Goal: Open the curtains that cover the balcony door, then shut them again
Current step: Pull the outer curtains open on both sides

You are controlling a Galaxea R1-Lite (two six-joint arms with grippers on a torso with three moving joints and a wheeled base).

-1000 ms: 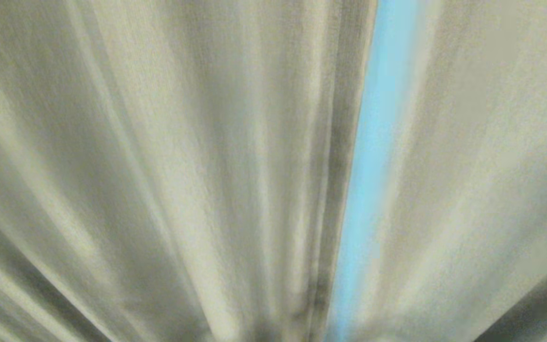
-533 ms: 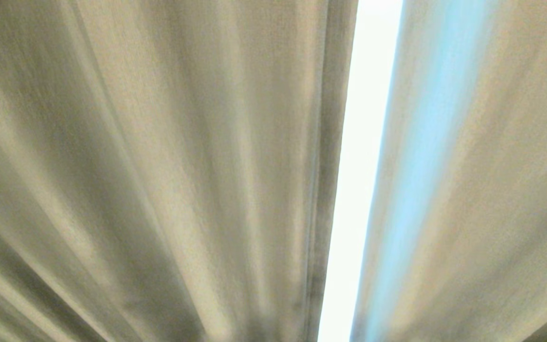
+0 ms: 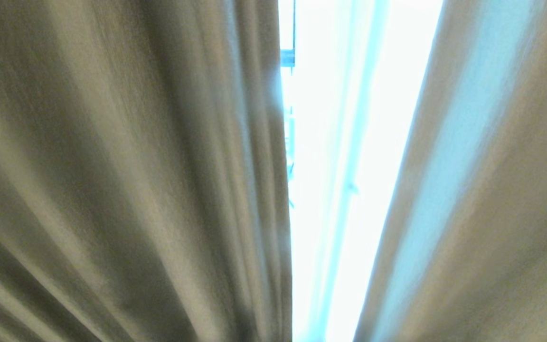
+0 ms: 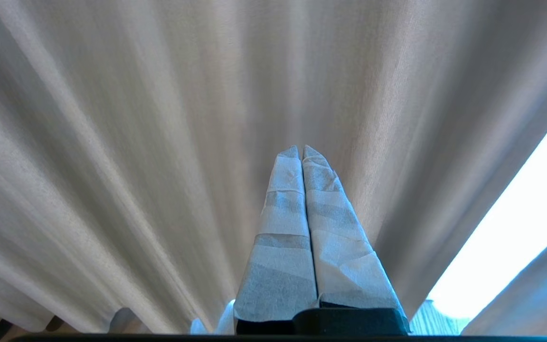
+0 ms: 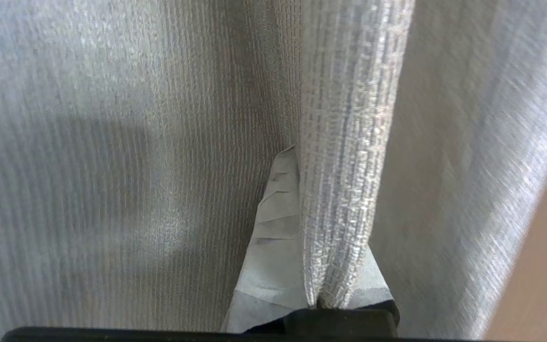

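the curtains (image 3: 126, 190) fill nearly the whole head view, hanging just in front of the robot, split into a left panel and a right panel (image 3: 492, 213) with a bright gap (image 3: 340, 166) between them. through that gap only glare and a thin dark vertical line, probably part of the balcony door frame (image 3: 294, 28), can be made out; the glass itself is washed out.

the right gripper (image 5: 304, 156) has its taped fingers pinched tight on a hemmed fold (image 5: 344, 166) of the thick woven fabric, the fold running down between the jaws. holding the edge makes sense: dragging the hem sideways carries the whole panel along its rail (a grip in the middle would only bunch the pleats).

the left gripper (image 4: 302, 149) is fully closed with nothing between its fingers, pointing at the pleats of the left panel without visibly touching them. it looks to be at work too, as the left panel's edge has also moved left.

judging by the gap, the opening step is under way but far from finished.
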